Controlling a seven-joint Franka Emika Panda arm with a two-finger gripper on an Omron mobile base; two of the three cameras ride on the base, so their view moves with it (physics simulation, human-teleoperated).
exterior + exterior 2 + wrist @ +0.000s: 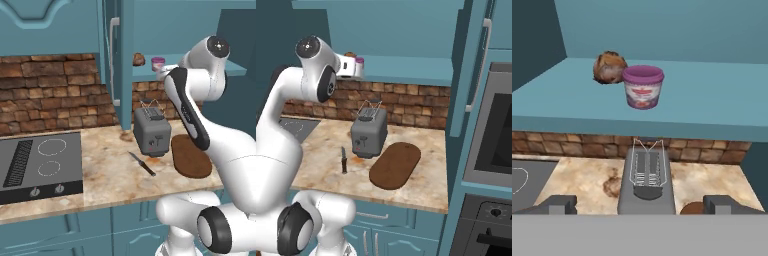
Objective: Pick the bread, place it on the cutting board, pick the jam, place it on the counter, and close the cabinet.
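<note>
Two small things sit on the teal shelf of the open cabinet [120, 60]: the bread [609, 67], a round, rough brown lump, and just beside it, nearer the shelf's front edge, the jam [643, 87], a squat pink-purple jar with a darker rim and a red label. In the hand view the gripper [640, 205] hangs in front of the shelf and about level with it, fingers spread wide and empty, the jam straight ahead above the gap between them. Below, the toaster [646, 182] stands on the counter [110, 170], next to the dark oval cutting board [395, 165].
</note>
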